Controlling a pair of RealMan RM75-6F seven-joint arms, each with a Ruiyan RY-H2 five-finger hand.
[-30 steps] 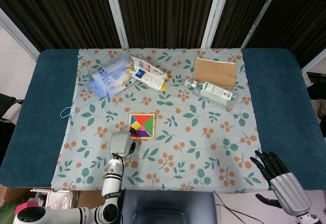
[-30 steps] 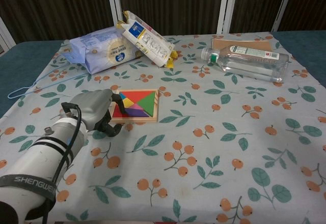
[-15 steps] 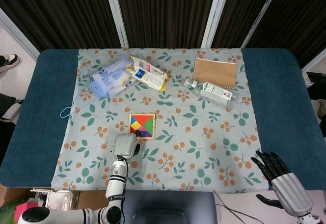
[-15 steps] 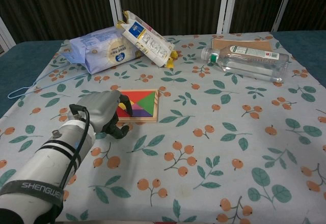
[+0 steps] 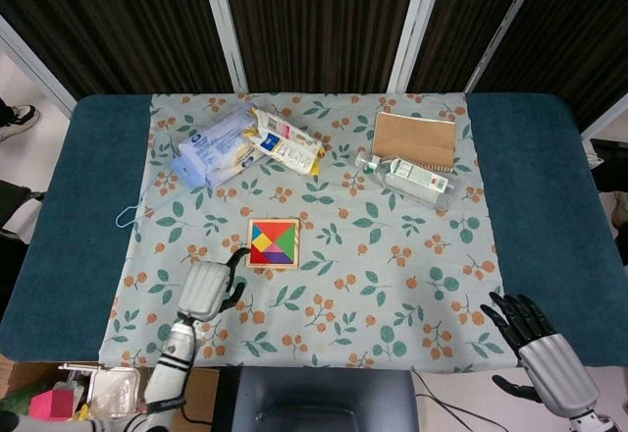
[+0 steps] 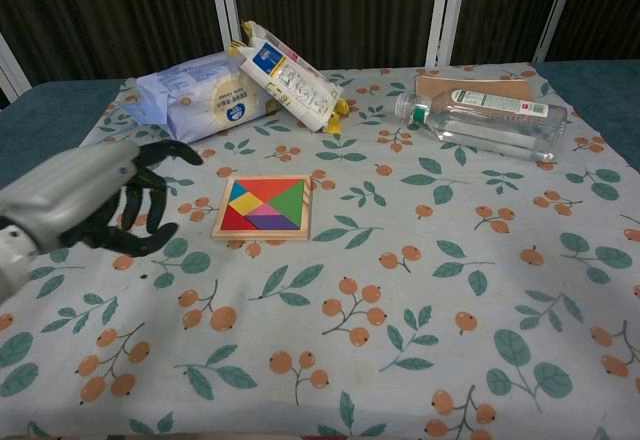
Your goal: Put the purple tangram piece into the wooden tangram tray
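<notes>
The wooden tangram tray (image 5: 249,252) (image 6: 217,222) lies in the middle of the flowered cloth, filled with coloured pieces. The purple piece (image 5: 281,256) (image 6: 267,220) sits inside it along the near edge, flush with the others. My left hand (image 5: 206,290) (image 6: 100,195) hovers to the left of the tray and nearer to me, fingers spread, holding nothing and touching no piece. My right hand (image 5: 535,339) rests past the cloth's near right corner, fingers apart and empty; the chest view does not show it.
At the back left lie a white wipes pack (image 5: 211,144) (image 6: 195,95) and a snack bag (image 5: 285,142) (image 6: 290,80). At the back right lie a clear bottle (image 5: 407,178) (image 6: 485,120) and a brown notebook (image 5: 415,137). A blue string loop (image 5: 128,216) lies at the cloth's left edge.
My left hand has drawn back from the tray's near left corner, moving left and toward me, and its fingers have opened out. The right hand has not moved.
</notes>
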